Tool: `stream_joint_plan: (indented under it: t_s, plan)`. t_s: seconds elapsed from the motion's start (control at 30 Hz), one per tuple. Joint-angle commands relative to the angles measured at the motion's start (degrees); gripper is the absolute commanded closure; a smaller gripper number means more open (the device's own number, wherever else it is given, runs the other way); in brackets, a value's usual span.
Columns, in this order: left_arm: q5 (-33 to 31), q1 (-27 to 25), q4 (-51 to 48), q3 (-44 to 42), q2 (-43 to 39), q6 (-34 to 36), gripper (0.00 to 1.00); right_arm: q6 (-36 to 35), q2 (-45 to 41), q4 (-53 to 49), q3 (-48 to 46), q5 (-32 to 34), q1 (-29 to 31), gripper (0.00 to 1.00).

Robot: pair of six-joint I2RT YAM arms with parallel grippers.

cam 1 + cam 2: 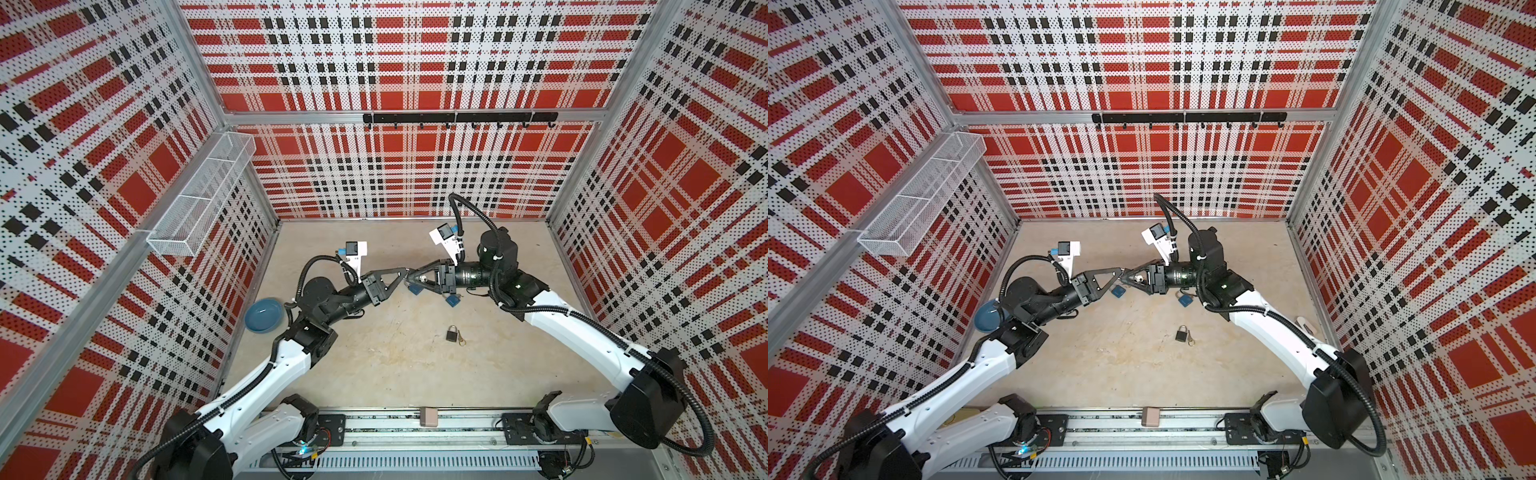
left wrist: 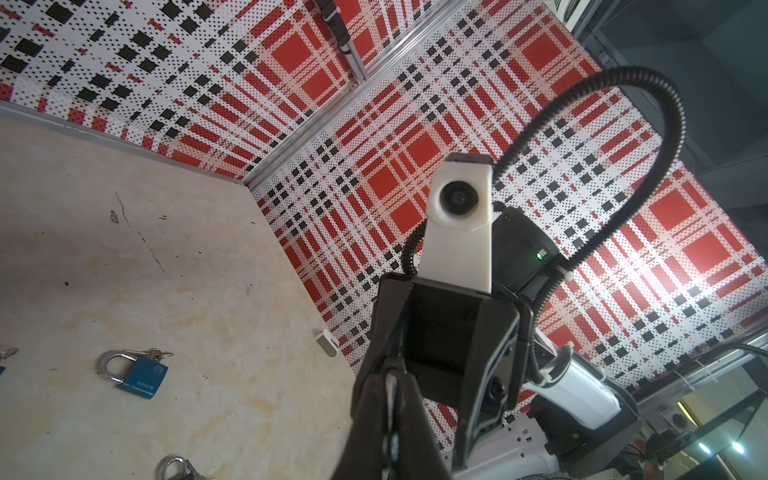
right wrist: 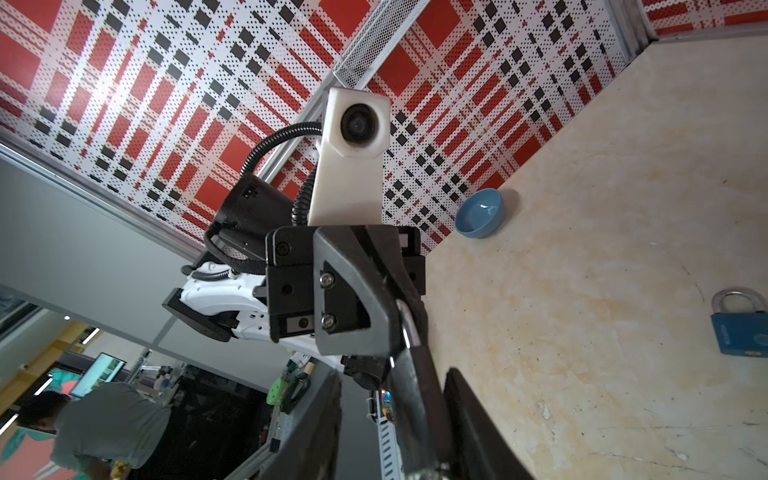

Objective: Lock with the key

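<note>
Handover looks to us the step in hand: the left end effector (image 1: 403, 275) is clenched on the silvery shackle of a padlock. It meets the right end effector (image 1: 412, 277) tip to tip in the air, and that one's jaws stand parted, gripping nothing we can see. With the blue padlocks (image 1: 415, 289) on the tabletop (image 1: 374, 365) just below and a black padlock (image 1: 451, 334) nearer the front, we judge the next move calls for steadying one lock and lining the key up with its keyhole; which lock, we cannot tell.
</note>
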Motion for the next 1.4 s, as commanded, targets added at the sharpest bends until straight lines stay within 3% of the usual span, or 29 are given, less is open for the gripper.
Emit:
stream_joint_plan:
  t_s: [0.0, 0.33, 0.53, 0.77, 0.87, 1.07, 1.37]
  plan:
    - [-0.41, 1.25, 1.16, 0.27, -0.25, -1.14, 1.00, 1.68, -0.56, 6.77, -2.21, 0.75, -0.84, 0.56]
    - [-0.12, 4.52, 1.06, 0.43, -2.45, -2.87, 1.00, 6.49, -3.50, 15.05, -7.83, 0.52, -3.99, 0.53]
    - [0.20, 5.13, 1.05, 0.81, -2.40, -3.31, 1.00, 8.69, -2.33, 17.56, -7.28, -1.89, -3.98, 0.60]
    - [0.89, 5.06, 1.17, 1.36, -1.62, -3.89, 1.00, 8.47, -1.35, 17.71, -6.23, -1.98, -4.02, 0.61]
    - [1.01, 5.03, 1.40, 1.42, -1.60, -4.16, 1.00, 8.37, -0.39, 17.51, -5.54, -1.98, -4.01, 0.63]
    - [1.02, 4.74, 1.45, 1.19, -1.53, -4.36, 1.00, 9.69, 1.02, 19.48, -4.63, -2.53, -4.06, 0.78]
    - [0.82, 4.24, 2.30, 1.18, -0.57, -4.42, 1.00, 11.44, 1.79, 21.56, -4.85, -3.03, -3.92, 0.81]
